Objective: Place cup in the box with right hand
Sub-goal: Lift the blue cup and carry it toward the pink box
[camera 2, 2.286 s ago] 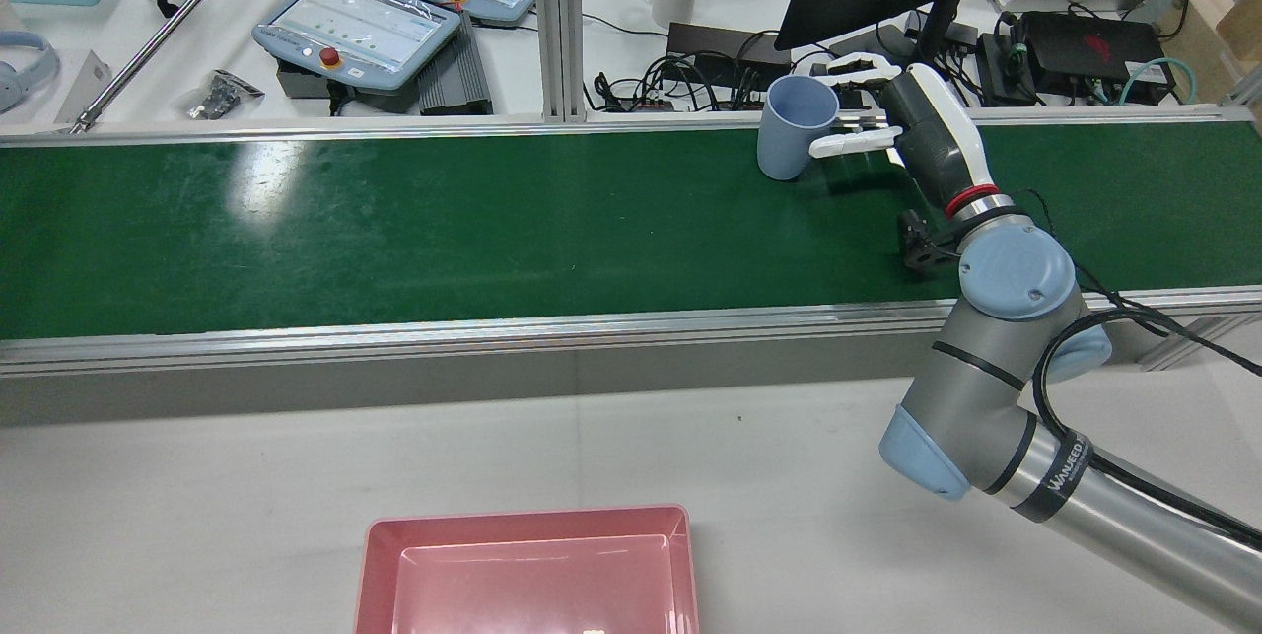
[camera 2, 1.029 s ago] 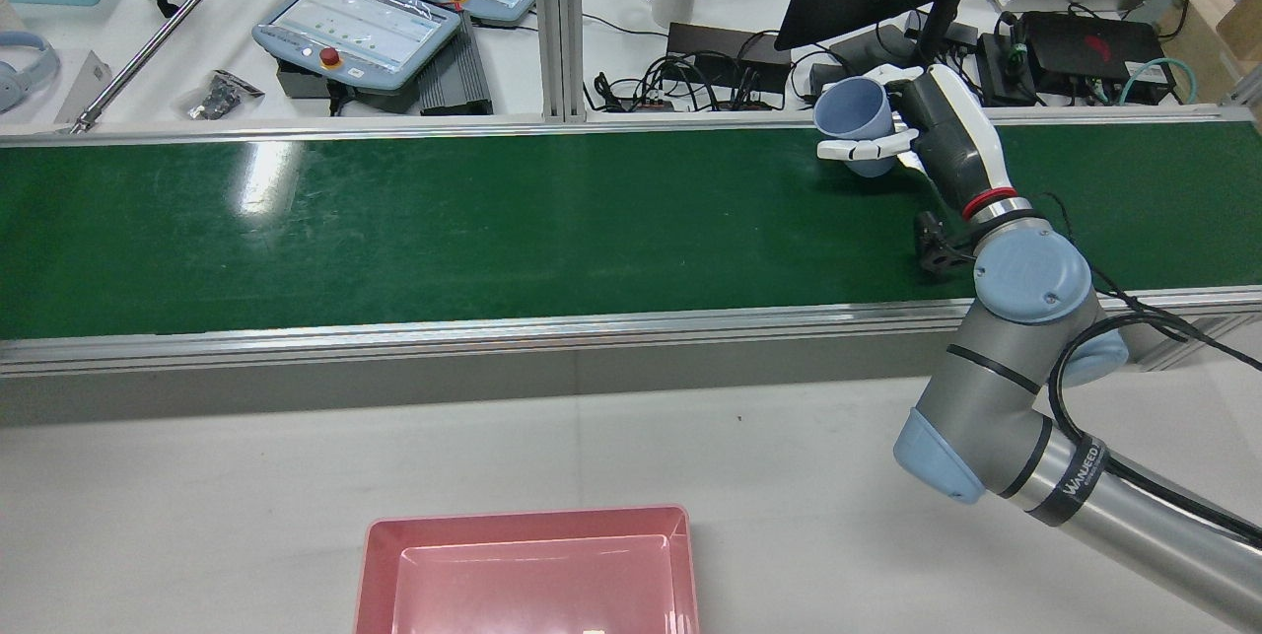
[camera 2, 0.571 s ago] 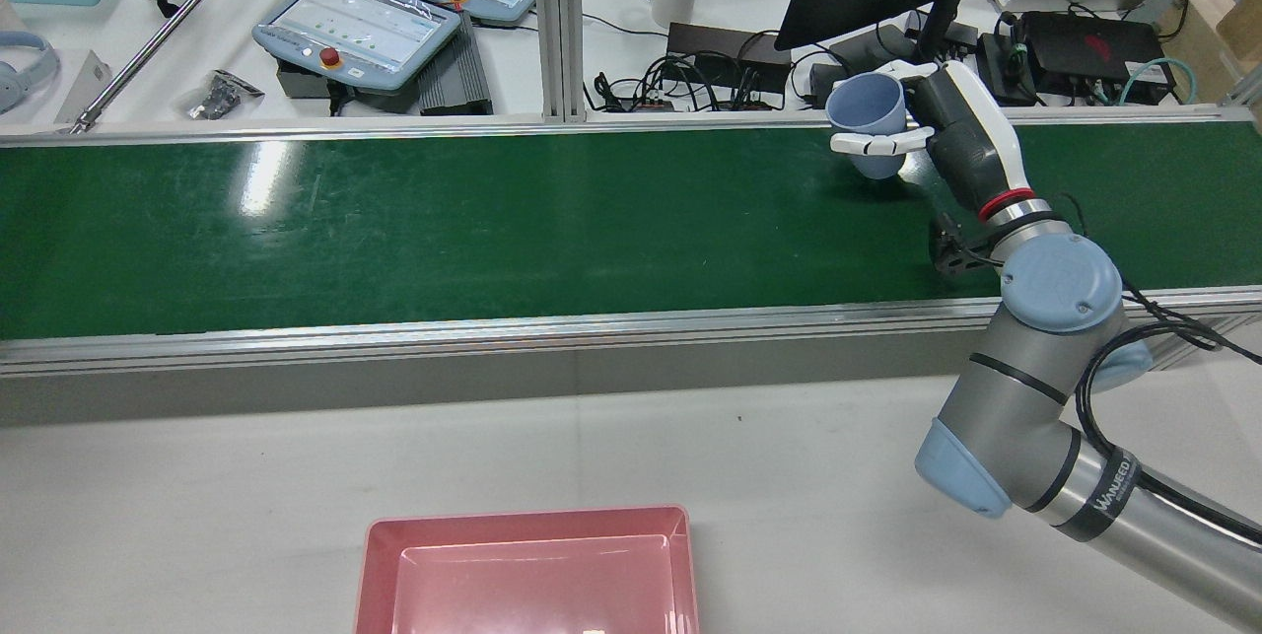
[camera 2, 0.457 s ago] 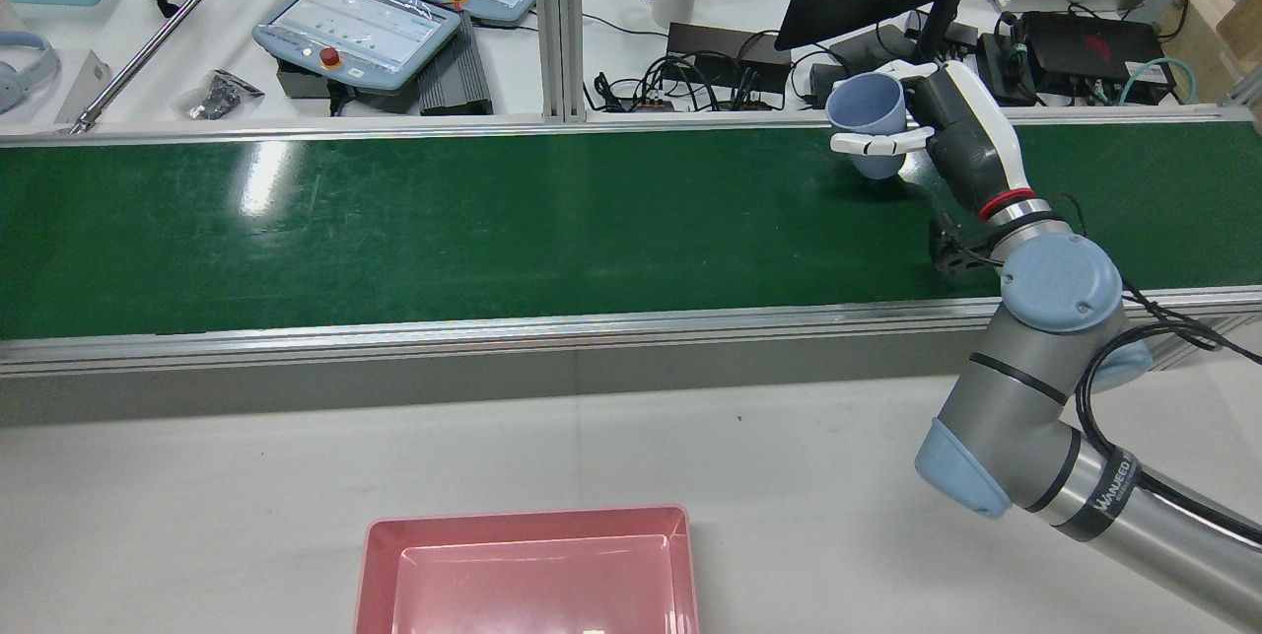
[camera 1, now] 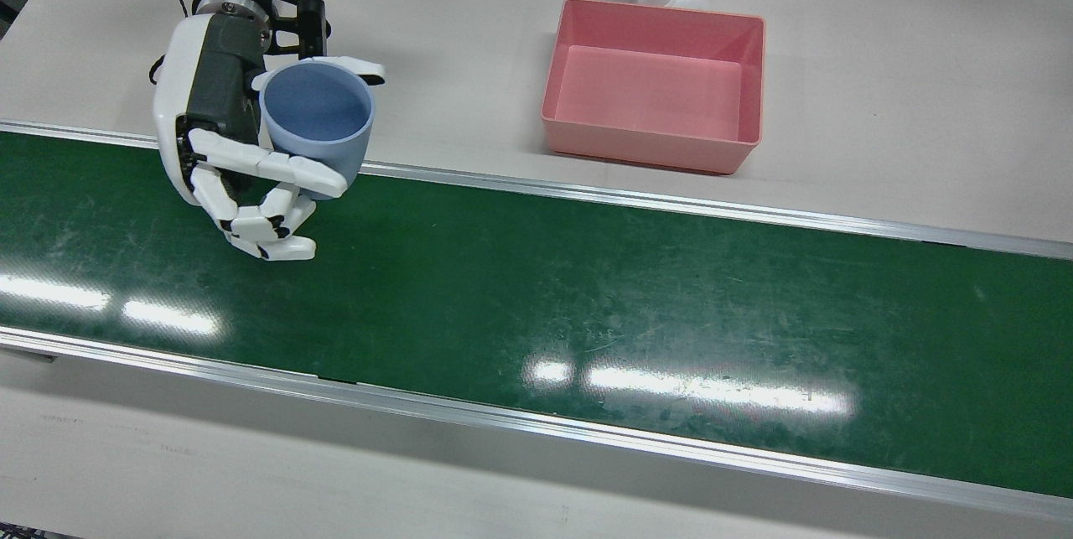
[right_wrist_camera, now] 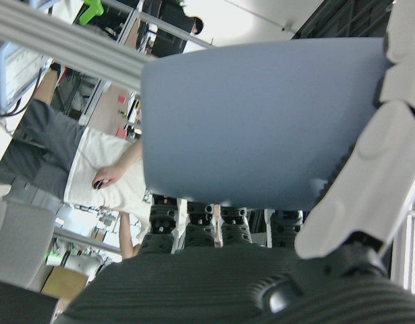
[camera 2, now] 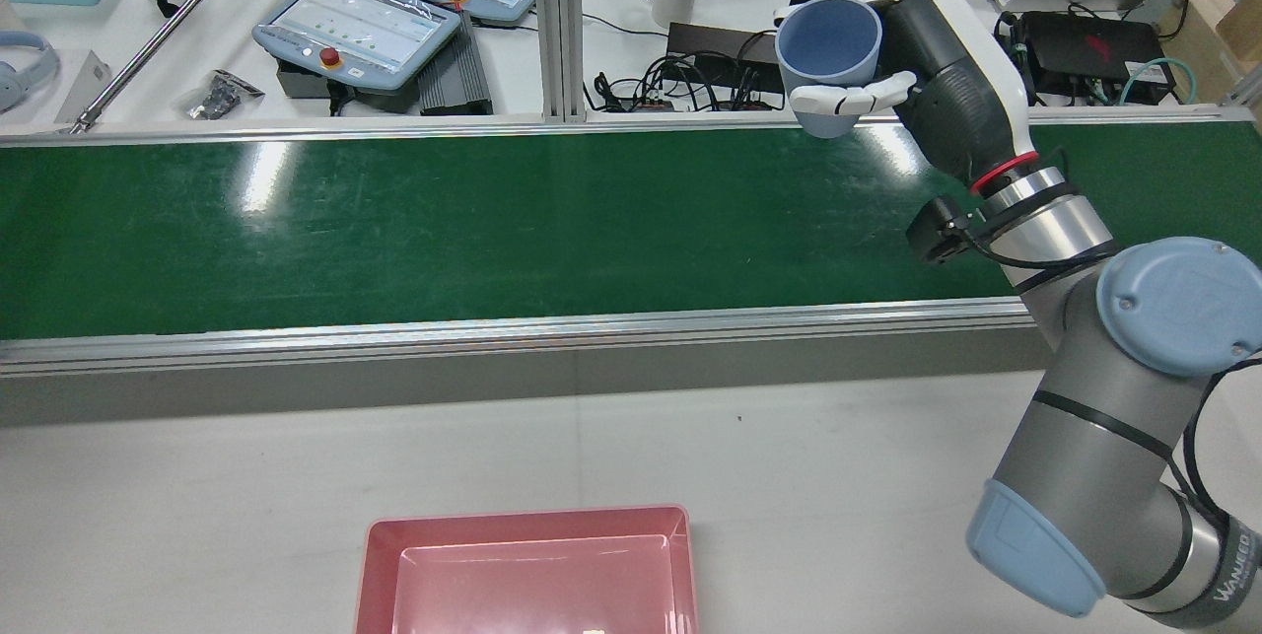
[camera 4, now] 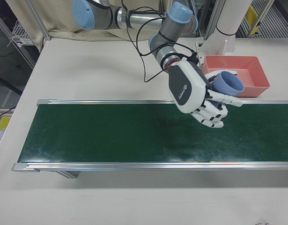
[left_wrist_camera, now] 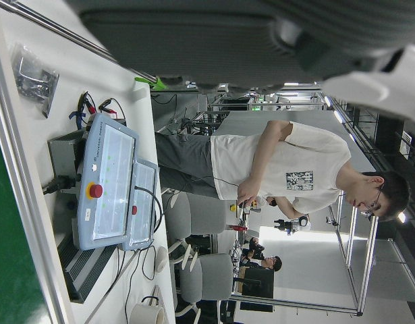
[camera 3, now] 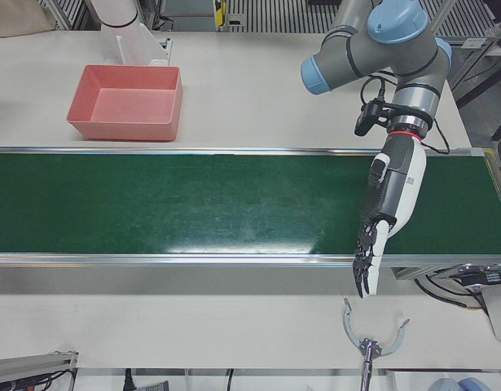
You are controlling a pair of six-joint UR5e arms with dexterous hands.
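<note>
Cup (camera 1: pixel 316 116), mouth up, is sitting in the right hand (camera 1: pixel 220 124) with fingers (camera 1: pixel 277 172) wrapped round it; it is needing a level carry to the box (camera 1: pixel 655 86).

- Right hand (camera 1: pixel 220 149) raised, fingers (camera 1: pixel 277 170) curled round the cup (camera 1: pixel 317 116), thumb on the opposite side; cup mouth up.
- Right arm (camera 2: pixel 1104 397) bent at the elbow, wrist angled up and forward.
- Left hand (camera 3: pixel 390 204) reaches forward over the belt, nearly level, fingers (camera 3: pixel 368 265) straight and together, holding nothing.
</note>
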